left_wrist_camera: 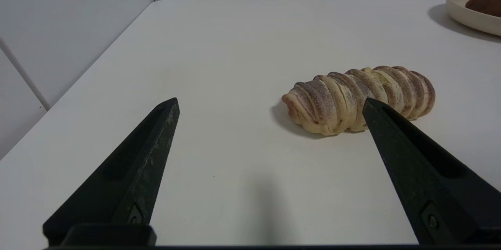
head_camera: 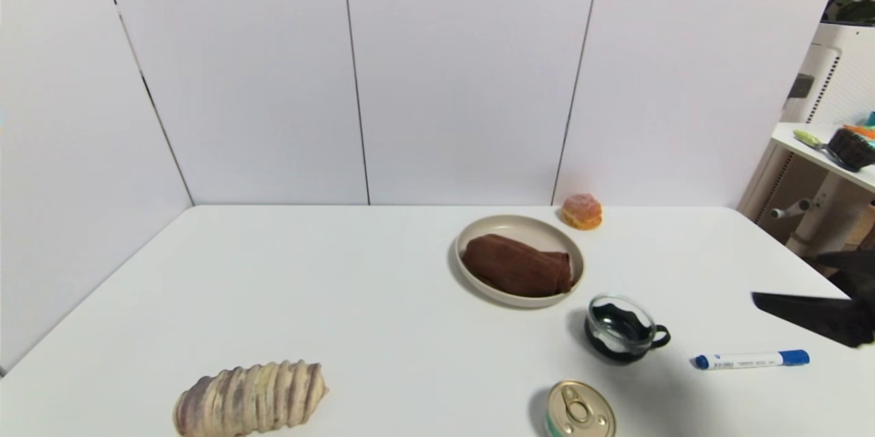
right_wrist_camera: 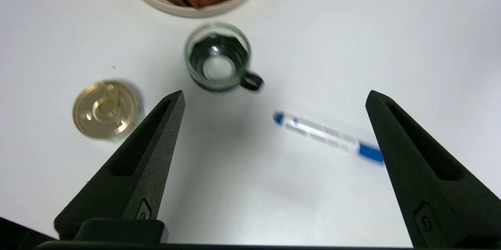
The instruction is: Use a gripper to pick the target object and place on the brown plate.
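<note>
The folded brown towel (head_camera: 517, 265) is seen lying inside the brown plate (head_camera: 478, 231), within its rim, so the placing is judged done. The right gripper (right_wrist_camera: 274, 99) is held spread and empty above the table on the near side of the plate, over the blue marker (right_wrist_camera: 328, 136) beside the glass cup (right_wrist_camera: 217, 62), probably because nothing more needs grasping. The left gripper (left_wrist_camera: 270, 103) is likewise spread, well apart from the plate, with the ribbed roll (left_wrist_camera: 360, 99) just ahead of it. Only the head view shows the small bun (head_camera: 582, 211) behind the plate; the left gripper is missing from it.
</note>
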`<state>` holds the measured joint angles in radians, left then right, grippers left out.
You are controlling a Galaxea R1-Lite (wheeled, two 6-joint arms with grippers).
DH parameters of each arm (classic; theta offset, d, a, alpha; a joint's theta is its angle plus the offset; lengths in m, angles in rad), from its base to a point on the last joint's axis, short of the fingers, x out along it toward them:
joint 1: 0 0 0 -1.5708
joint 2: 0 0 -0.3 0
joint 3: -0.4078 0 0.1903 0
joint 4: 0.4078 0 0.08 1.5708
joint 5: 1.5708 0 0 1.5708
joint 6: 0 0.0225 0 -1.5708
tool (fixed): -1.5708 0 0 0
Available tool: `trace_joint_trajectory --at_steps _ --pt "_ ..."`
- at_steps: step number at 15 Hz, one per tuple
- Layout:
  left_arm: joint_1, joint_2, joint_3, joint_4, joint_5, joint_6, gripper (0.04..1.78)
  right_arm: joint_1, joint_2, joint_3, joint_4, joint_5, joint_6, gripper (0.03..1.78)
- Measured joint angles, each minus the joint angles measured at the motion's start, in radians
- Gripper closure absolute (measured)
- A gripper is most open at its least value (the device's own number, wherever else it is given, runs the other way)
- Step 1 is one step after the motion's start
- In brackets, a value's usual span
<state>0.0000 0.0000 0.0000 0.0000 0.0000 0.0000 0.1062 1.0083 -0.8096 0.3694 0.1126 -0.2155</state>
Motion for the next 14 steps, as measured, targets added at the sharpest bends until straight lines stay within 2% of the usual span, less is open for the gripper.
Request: trace_joint_trajectory --at_steps 2,3,6,7,8,9,11,14 --pt "0.000 0.000 0.000 0.000 0.000 0.000 0.13 -0.080 -0.224 0.217 -0.077 -0.001 0.028 0.18" --pt "0.000 0.000 0.000 0.000 0.000 0.000 0.13 -0.107 -0.316 0.332 -0.145 -0.002 0.039 0.18" --pt "0.000 0.000 0.000 0.000 0.000 0.000 0.13 -0.149 -0.557 0.657 -0.423 -0.035 0.060 0.15" --pt "0.000 0.000 0.000 0.000 0.000 0.000 0.13 -0.148 -0.623 0.733 -0.501 -0.062 0.070 0.14" --pt "0.000 0.000 0.000 0.000 0.000 0.000 0.13 -0.142 -0.687 0.768 -0.522 -0.088 0.083 0.14" --pt "0.000 0.000 0.000 0.000 0.000 0.000 0.13 -0.134 -0.758 0.789 -0.498 -0.096 0.092 0.13" --pt "0.000 0.000 0.000 0.000 0.000 0.000 0.13 -0.121 -0.890 0.804 -0.424 -0.094 0.113 0.13" --pt "0.000 0.000 0.000 0.000 0.000 0.000 0.13 -0.110 -0.975 0.808 -0.374 -0.091 0.146 0.12"
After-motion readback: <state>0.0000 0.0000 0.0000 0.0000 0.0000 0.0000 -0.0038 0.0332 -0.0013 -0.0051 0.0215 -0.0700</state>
